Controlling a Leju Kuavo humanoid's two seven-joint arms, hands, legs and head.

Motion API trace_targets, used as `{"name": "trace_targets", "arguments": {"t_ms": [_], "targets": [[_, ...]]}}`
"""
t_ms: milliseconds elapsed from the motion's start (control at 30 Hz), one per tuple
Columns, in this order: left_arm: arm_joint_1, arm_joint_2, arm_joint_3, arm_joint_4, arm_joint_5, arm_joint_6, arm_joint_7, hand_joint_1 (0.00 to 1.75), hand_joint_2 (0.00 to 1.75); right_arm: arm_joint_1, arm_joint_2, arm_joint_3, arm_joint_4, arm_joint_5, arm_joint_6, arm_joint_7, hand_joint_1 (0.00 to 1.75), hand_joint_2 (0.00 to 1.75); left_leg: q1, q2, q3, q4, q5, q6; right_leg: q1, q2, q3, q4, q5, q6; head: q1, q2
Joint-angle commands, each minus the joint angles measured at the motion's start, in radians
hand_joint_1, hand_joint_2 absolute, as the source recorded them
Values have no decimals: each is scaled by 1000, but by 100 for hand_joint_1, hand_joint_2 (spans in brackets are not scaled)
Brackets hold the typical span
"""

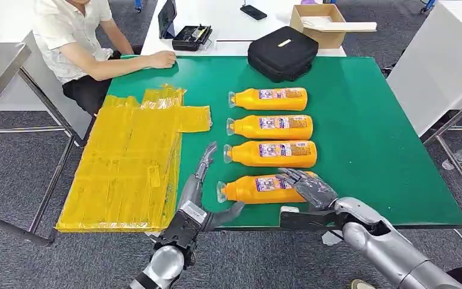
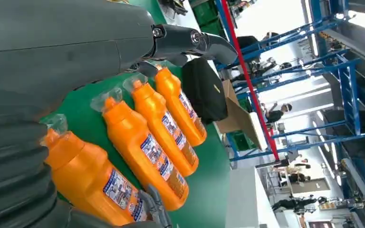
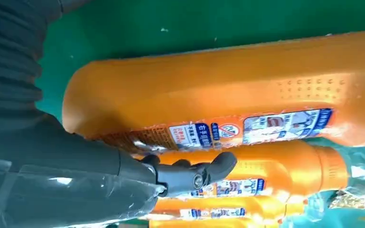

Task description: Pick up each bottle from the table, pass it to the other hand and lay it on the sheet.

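Left hand (image 1: 201,198) spread, empty | right hand (image 1: 310,188) draped over nearest bottle (image 1: 258,189)

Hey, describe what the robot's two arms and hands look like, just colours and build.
Both arms are silver metal with rounded joint housings. The left hand and right hand have dark grey, glossy, segmented fingers. Up close, each wrist wears a grey ribbed cover, with a thick grey thumb pinned by a small metal screw.
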Motion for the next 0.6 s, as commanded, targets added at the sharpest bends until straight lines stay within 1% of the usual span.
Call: {"name": "trace_targets", "arguments": {"t_ms": [33,133,200,233,267,333,367,433,467,533,567,600], "targets": [[-39,-6,-25,52,2,2,4,0,175,-27,35,-9,61,20,-6,12,0,175,2,1,0,0,0,-2,3,1,0,-1,1,-4,0,0],[-39,-6,-25,52,2,2,4,0,175,-27,35,-9,61,20,-6,12,0,175,1,1,0,0,0,-1,1,1,0,-1,1,-2,0,0],[-39,-6,-25,52,2,2,4,0,175,-27,35,-9,61,20,-6,12,0,175,3,2,0,0,0,-3,3,1,0,-2,2,-5,0,0],[-39,-6,-25,52,2,2,4,0,175,-27,35,-9,61,20,-6,12,0,175,1,1,0,0,0,-2,1,0,0,-1,1,-2,0,0],[-39,-6,-25,52,2,2,4,0,175,-27,35,-9,61,20,-6,12,0,175,2,2,-1,0,0,-3,2,1,0,-1,1,-4,0,0],[-39,-6,-25,52,2,2,4,0,175,-27,35,-9,61,20,-6,12,0,175,1,1,0,0,0,-1,1,1,0,0,1,-2,0,0],[-39,-6,-25,52,2,2,4,0,175,-27,35,-9,61,20,-6,12,0,175,2,2,0,0,0,-3,3,1,0,-1,1,-4,0,0],[-39,-6,-25,52,2,2,4,0,175,-27,35,-9,61,20,-6,12,0,175,1,1,0,0,0,-1,1,1,0,0,1,-2,0,0],[-39,-6,-25,52,2,2,4,0,175,-27,35,-9,61,20,-6,12,0,175,2,2,0,0,0,-2,3,1,0,-1,1,-4,0,0],[-39,-6,-25,52,2,2,4,0,175,-27,35,-9,61,20,-6,12,0,175,1,1,0,0,0,-2,1,1,0,-1,1,-2,0,0],[-38,-7,-25,52,2,3,4,0,175,-26,34,-8,61,23,-5,13,0,175,4,2,-1,1,0,-3,4,2,0,-2,2,-5,0,0],[-38,-7,-25,52,2,2,4,0,175,-29,32,-7,61,30,-5,17,0,175,2,1,0,0,0,-2,2,1,0,-1,1,-3,0,0]]}}
